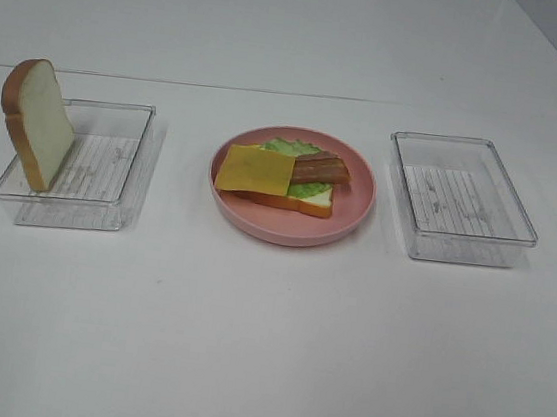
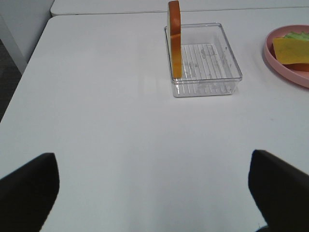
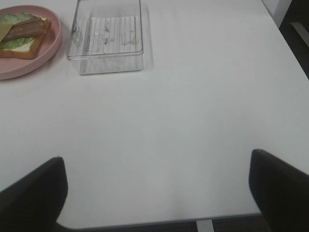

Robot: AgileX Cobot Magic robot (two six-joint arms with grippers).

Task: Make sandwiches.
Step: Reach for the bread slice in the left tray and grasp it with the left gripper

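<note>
Exterior high: two clear trays, one plate, two bread slices; neither claw in view.

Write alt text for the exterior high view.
An open-faced sandwich of bread, lettuce, bacon and a yellow cheese square sits on a pink plate at the centre of a white table. A bread slice stands upright in the left clear tray; the right clear tray is empty.

Left gripper, right gripper — wide open.
</note>
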